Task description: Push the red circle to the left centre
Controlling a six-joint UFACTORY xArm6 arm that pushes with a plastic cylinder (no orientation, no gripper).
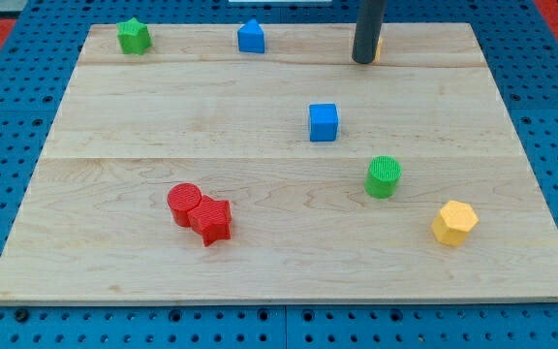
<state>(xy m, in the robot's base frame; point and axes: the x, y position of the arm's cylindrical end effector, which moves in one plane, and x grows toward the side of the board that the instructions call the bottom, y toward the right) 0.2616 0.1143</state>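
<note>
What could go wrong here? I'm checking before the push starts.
The red star touches the red circle on its right, so a push from the view's right would likely hit the star first and drag it along. My tip is far off at the view's top, needing a long detour.

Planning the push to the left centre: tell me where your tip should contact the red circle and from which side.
Contact the red circle on its lower-right flank, pushing up-left. The red star touches that side, so wedge in carefully. My tip sits far off at the view's top.
</note>
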